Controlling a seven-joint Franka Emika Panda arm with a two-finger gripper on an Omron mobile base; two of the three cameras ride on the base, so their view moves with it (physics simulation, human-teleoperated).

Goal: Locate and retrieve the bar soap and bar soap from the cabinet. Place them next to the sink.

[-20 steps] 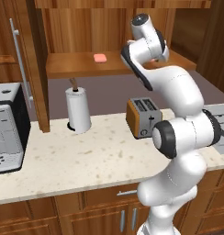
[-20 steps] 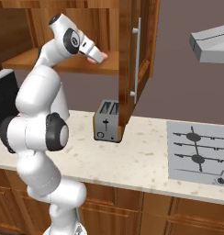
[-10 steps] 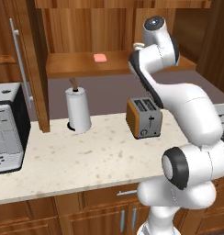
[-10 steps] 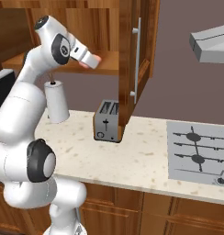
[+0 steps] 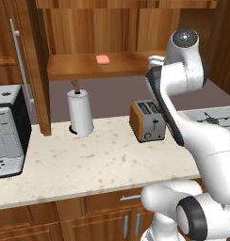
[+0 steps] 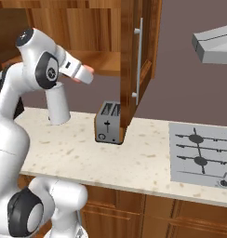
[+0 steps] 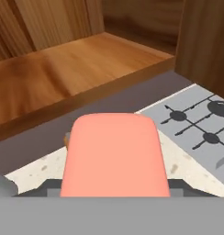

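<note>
Claw (image 6: 87,74) is clamped on one bar soap (image 7: 114,153). In the hand view the pink bar sits dead ahead and hides the fingertips, so I read the grip from how it rides with the hand. In the right base view the pink end pokes out past the wrist, just in front of the cabinet (image 6: 134,51) shelf edge, above the bench (image 6: 134,158) and left of the toaster (image 6: 109,123).

Second bar soap (image 5: 102,59) lies flat on the shelf (image 5: 88,68), far back, well apart from the arm. Cabinet door hangs open, which is why the shelf is reachable at all.

Hand is held high and level with the shelf lip; my read is that this clears the toaster and paper towel roll (image 5: 80,113) below. Sink location can't be told from these views. Stove (image 6: 203,155) is on the right, so the carry likely goes elsewhere.

Judgement: first of two retrievals in hand, placement not yet done.
</note>
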